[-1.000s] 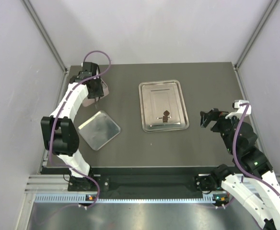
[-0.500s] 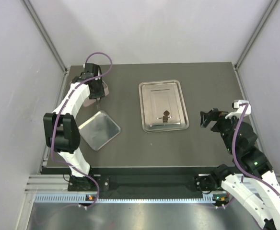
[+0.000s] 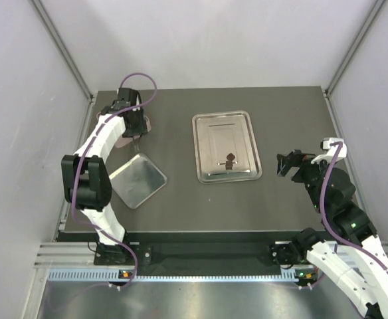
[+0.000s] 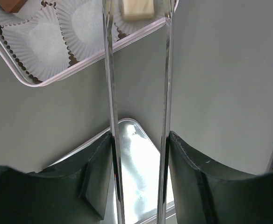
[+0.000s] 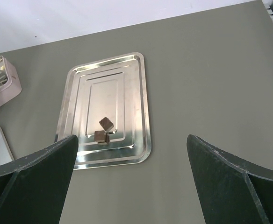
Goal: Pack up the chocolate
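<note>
Two brown pieces of chocolate lie near the front of the steel tray, and show as a dark spot from above. A cream chocolate rests in the pink tin, and a brown one sits in a paper cup at the far left. My left gripper hangs over the tin, its long metal blades either side of the cream piece with gaps showing, so it is open. My right gripper is wide open and empty, right of the tray.
The tin's shiny lid lies flat in front of the tin, between the left arm and the steel tray. Several white paper cups in the tin hold nothing. Grey walls close in the table on three sides.
The left arm has shifted slightly over the tin, covering more of it. The right arm and the pieces on the tray have not moved.
</note>
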Controlling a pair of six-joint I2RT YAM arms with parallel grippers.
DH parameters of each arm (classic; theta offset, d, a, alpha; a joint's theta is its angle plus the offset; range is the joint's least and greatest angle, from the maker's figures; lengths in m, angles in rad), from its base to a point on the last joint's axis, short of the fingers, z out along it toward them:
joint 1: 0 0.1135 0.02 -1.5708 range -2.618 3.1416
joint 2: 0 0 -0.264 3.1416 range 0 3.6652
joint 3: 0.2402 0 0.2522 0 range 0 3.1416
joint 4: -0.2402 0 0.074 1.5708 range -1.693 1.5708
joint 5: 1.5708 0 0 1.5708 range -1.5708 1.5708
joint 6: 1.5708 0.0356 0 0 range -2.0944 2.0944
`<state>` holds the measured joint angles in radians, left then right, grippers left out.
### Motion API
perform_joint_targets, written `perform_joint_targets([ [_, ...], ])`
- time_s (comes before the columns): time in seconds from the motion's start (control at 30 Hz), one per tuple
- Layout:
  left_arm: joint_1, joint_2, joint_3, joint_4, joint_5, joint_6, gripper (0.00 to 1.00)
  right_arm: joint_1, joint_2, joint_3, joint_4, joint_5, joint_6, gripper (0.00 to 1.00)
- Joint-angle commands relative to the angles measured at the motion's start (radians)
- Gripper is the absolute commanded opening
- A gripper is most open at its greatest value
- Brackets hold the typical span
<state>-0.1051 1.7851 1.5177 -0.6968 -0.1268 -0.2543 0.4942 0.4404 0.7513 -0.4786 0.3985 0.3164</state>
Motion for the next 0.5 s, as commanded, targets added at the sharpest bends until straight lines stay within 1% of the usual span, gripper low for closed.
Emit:
perform_joint_targets([
  [0.0, 0.005, -0.033, 0.053, 0.020, 0.000, 0.029, 0.54, -0.002, 0.000, 0.017, 0.046, 0.014, 0.001, 1.00],
  [0.13, 0.005, -0.052, 0.068, -0.001, -0.011, 0.036, 0.54, -0.002, -0.002, 0.026, 0.037, 0.005, 0.015, 1.00],
  [0.23, 0.001, -0.090, 0.079, -0.015, 0.025, 0.041, 0.53, -0.002, -0.003, 0.029, 0.032, 0.000, 0.023, 1.00],
  [0.27, -0.002, -0.102, 0.084, -0.017, 0.064, 0.050, 0.53, -0.002, -0.002, 0.036, 0.028, -0.001, 0.023, 1.00],
  [0.37, -0.050, -0.154, 0.099, -0.027, 0.091, 0.062, 0.53, 0.000, -0.002, 0.045, 0.018, -0.003, 0.027, 1.00],
  [0.47, -0.149, -0.194, 0.101, -0.032, 0.087, 0.063, 0.53, -0.002, 0.001, 0.049, 0.011, -0.003, 0.030, 1.00],
])
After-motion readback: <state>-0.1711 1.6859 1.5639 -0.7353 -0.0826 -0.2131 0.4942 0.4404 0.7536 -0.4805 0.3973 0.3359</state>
